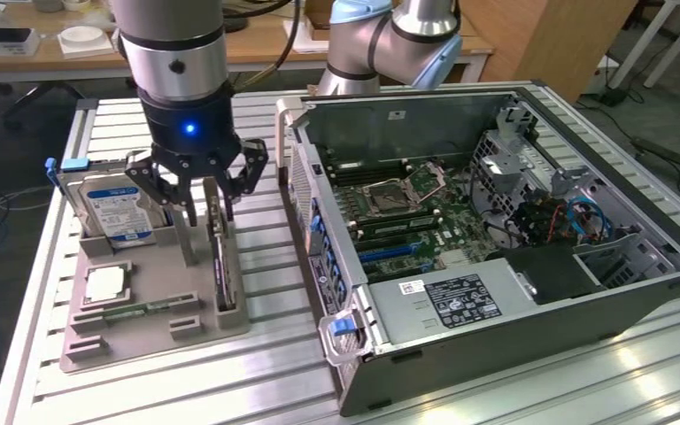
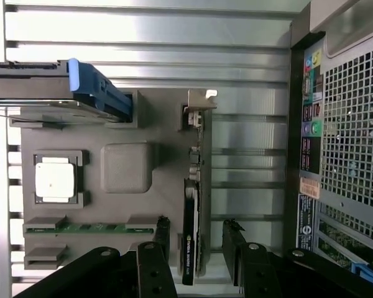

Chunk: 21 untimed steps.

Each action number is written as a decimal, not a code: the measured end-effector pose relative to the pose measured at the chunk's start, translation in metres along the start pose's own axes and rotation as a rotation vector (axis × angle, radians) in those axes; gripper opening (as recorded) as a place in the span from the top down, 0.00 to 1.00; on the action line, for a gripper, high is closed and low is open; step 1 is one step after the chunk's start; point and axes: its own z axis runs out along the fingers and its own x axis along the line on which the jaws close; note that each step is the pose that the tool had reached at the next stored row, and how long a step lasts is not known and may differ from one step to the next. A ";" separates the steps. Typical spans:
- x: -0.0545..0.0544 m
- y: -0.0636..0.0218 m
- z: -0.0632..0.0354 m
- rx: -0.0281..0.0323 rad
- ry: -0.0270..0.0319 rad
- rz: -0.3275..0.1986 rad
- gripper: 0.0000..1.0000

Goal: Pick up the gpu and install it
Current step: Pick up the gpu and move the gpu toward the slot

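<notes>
The gpu [image 1: 220, 266] is a thin dark card standing on edge in a slot of the grey parts tray [image 1: 151, 341], its pale metal bracket at the far end. My gripper [image 1: 208, 215] hangs just over that end, open, one finger on each side of the card. In the wrist view the gpu [image 2: 193, 211] runs between my two black fingers [image 2: 161, 239], with a gap on both sides, and its bracket [image 2: 202, 99] shows beyond them. My gripper [image 2: 198, 248] holds nothing.
On the tray [image 2: 127, 167] also stand a silver hard drive with a blue label [image 1: 116, 208], a processor chip [image 1: 106, 283] and a green memory stick [image 1: 139, 310]. The open computer case [image 1: 494, 239] lies on the exterior view's right, motherboard exposed. A second arm [image 1: 388, 44] stands behind it.
</notes>
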 end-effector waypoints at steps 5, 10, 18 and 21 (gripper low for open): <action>0.000 -0.0024 0.0062 0.0004 -0.0026 0.030 0.53; 0.000 -0.0039 0.0109 0.0014 -0.0027 0.033 0.53; 0.000 -0.0060 0.0225 0.0021 0.0005 0.016 0.53; 0.000 -0.0063 0.0275 0.0028 0.0046 -0.005 0.53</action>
